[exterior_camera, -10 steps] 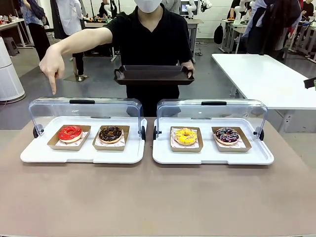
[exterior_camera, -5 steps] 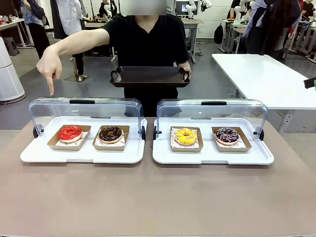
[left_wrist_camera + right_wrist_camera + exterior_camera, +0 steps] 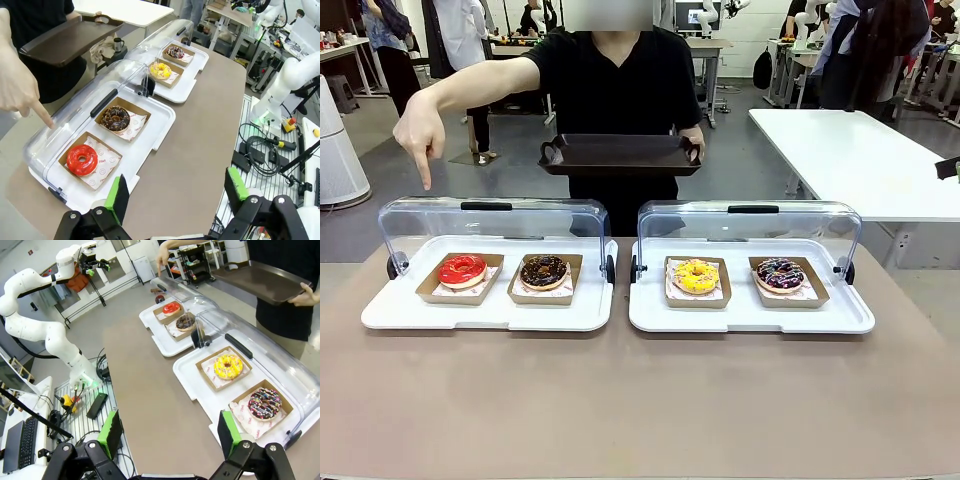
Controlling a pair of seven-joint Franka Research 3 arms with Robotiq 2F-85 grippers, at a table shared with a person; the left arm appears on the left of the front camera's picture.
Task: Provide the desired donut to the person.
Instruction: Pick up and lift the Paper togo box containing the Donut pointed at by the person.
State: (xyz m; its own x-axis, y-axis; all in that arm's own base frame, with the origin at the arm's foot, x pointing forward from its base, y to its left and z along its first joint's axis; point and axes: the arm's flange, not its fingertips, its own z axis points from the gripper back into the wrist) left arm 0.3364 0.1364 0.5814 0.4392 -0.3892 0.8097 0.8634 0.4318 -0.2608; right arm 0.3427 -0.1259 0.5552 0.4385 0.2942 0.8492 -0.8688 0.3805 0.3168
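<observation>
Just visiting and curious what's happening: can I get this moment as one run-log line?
person: hand pointing down toward red donut, holding brown tray | left gripper: open, empty | right gripper: open, empty

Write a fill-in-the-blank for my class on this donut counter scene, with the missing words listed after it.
1. The person's finger points down nearest the ___ donut.
2. Each white tray holds ___ donuts.
3. Both clear lids stand ___.
4. The yellow donut lies on the robot's ___ side.
Missing words: red; two; open; right.
</observation>
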